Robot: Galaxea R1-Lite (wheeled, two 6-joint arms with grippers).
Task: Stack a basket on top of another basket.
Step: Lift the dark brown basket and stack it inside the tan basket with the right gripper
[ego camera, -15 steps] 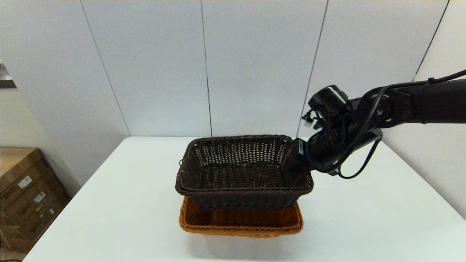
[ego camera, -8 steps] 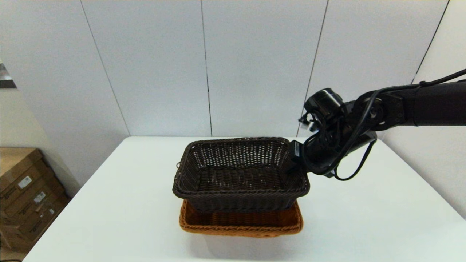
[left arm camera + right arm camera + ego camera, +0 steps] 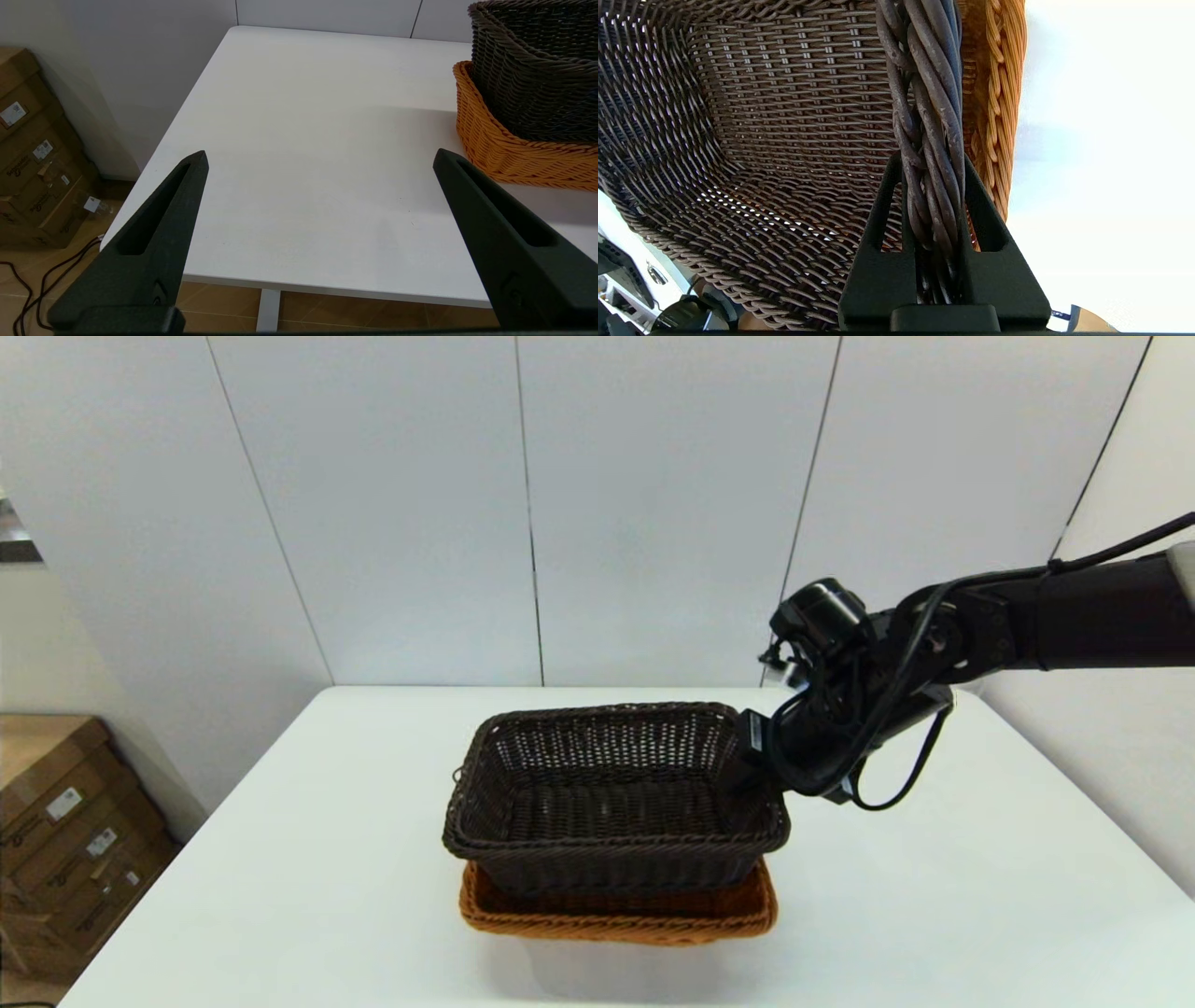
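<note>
Head view showed the dark basket (image 3: 611,798), braided-rimmed, nested in the orange-tan basket (image 3: 616,915) on the white table (image 3: 934,896). Right gripper (image 3: 933,186) clamped its rim; left gripper (image 3: 320,158) gaped, apart.

Dark basket (image 3: 611,793) — near-black brown wicker, open weave with light showing through, twisted braid rim. Lower basket (image 3: 616,913) — orange-tan wicker, braided rim too. Right gripper (image 3: 931,161) and left gripper (image 3: 320,161) fingers matte black. Table (image 3: 934,887) plain white. Cardboard boxes (image 3: 65,831) brown with small white labels.
</note>
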